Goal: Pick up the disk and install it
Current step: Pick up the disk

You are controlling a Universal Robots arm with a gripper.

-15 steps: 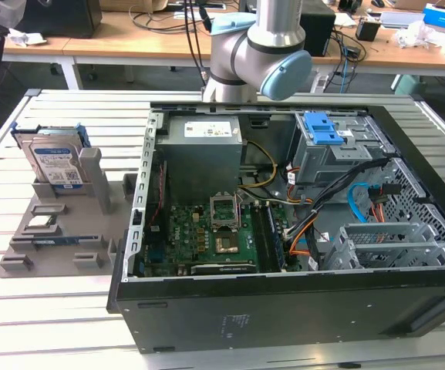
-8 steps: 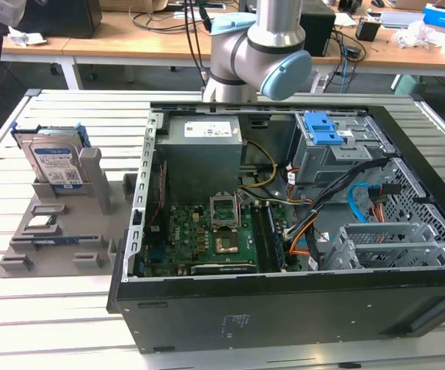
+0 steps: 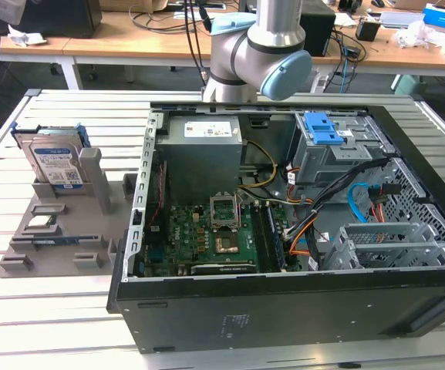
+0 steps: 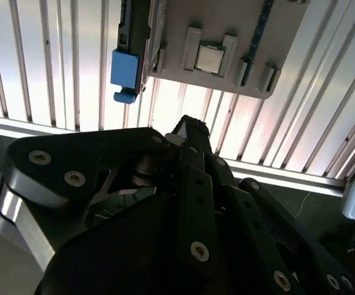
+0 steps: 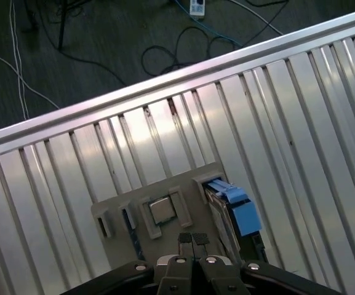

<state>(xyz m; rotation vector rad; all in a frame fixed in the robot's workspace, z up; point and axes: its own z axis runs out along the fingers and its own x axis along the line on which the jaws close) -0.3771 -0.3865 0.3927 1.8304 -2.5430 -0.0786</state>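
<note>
Slatted metal table [image 5: 300, 123]; arm overhead, fingers [image 5: 185, 238] pressed together, pointing down toward upright disk [image 3: 52, 158].

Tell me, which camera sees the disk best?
The exterior view: the disk stands upright, label facing the camera. Both wrist views see it edge-on, mostly its blue frame.
</note>
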